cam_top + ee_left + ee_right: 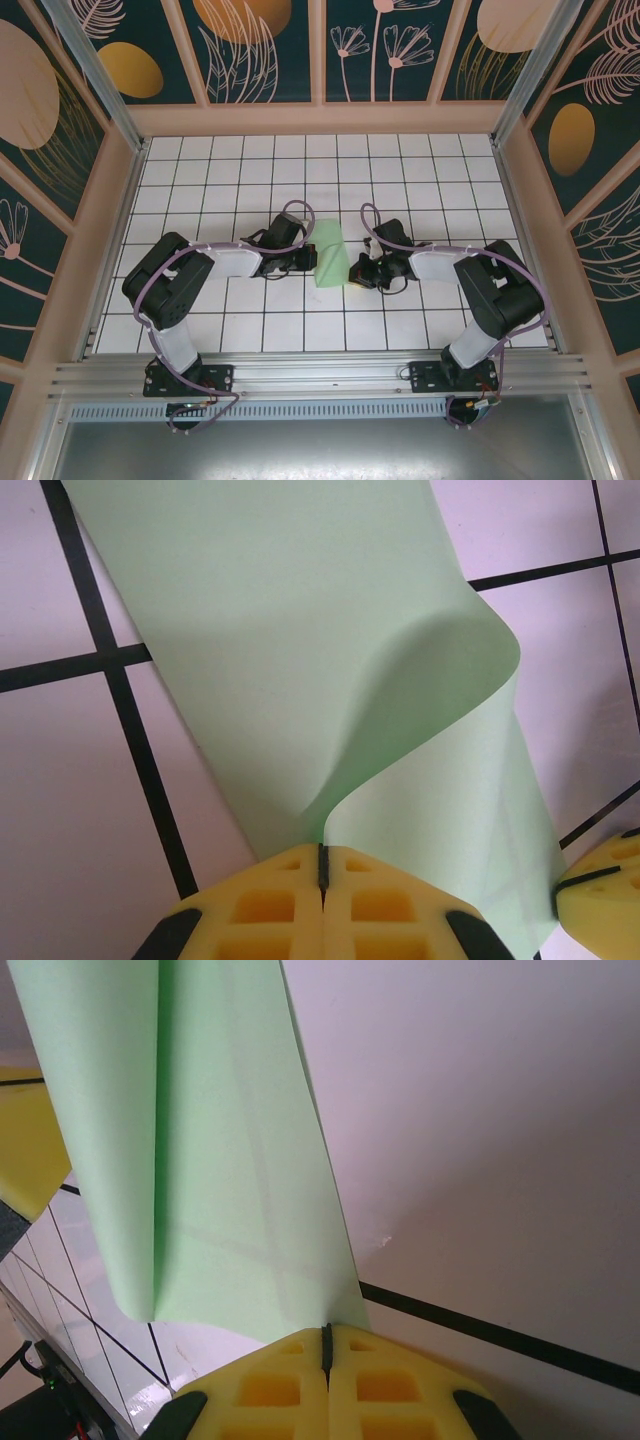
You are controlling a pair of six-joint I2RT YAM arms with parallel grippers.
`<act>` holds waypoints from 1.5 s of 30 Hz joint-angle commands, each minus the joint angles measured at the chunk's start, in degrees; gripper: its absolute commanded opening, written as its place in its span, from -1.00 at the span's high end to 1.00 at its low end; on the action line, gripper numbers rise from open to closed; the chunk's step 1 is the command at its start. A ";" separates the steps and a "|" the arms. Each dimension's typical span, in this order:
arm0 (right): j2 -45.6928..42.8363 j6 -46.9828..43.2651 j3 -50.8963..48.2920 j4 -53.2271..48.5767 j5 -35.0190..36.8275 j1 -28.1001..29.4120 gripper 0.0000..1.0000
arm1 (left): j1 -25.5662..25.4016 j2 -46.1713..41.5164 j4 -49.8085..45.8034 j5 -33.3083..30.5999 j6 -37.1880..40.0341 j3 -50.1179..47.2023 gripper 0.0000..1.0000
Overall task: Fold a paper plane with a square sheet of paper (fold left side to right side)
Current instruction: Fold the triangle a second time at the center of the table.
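Curling smoothly, the thin mint-green square sheet of paper (300,630) is pinched by the closed left hand (322,865) at left and the closed right hand (327,1345) at right.

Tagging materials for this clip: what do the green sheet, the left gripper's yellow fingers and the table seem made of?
The square sheet of paper: thin matte paper; curls softly, faintly creased. Fingers of the left gripper: yellow moulded plastic or rubber, unclear which, with recessed pockets. The table: smooth, glossy white surface, black grid lines.
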 commanded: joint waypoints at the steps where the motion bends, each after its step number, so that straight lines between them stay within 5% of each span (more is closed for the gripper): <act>1: 1.93 -0.79 0.26 -2.95 2.81 0.43 1.00 | 0.35 0.05 -1.05 -1.32 1.31 0.91 1.00; 19: 1.56 -0.81 0.17 -1.99 2.18 0.39 1.00 | 0.41 1.85 -0.43 -0.49 1.55 0.75 1.00; 34: -7.54 1.21 1.22 5.96 -1.48 -2.32 1.00 | 0.42 1.92 -0.83 0.43 2.55 0.34 1.00; 45: 3.67 5.57 9.28 15.77 -4.87 -1.39 1.00 | 0.41 1.73 -0.57 0.86 2.64 0.00 1.00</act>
